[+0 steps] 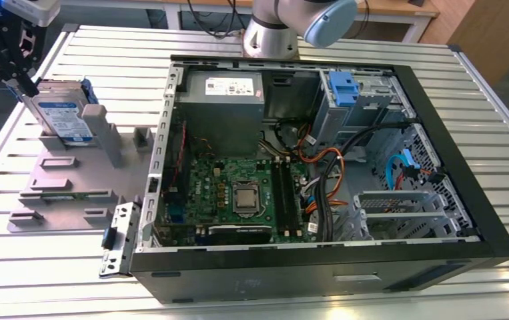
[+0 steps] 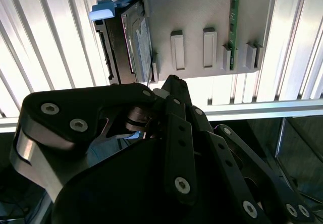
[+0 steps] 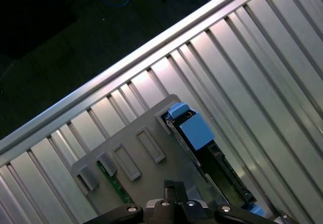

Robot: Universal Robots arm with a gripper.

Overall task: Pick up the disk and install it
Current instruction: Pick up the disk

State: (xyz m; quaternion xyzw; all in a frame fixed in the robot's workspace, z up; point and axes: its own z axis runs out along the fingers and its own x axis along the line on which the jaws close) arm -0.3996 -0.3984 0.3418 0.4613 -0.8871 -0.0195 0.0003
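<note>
We log gripper (image 1: 27, 80) fingers pressed together, empty, tips just beside hard disk (image 1: 63, 113) upper corner, on exterior view's left. Hard disk stands on edge in grey fixture (image 1: 67, 193), outside open computer case (image 1: 494, 247).

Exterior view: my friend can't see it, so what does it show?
A silver disk with a blue bracket stands on edge in a grey holder on a slatted metal table, at the exterior view's left, with a black gripper close by its top. To the exterior view's right lies an open computer case, its circuit board showing.
</note>
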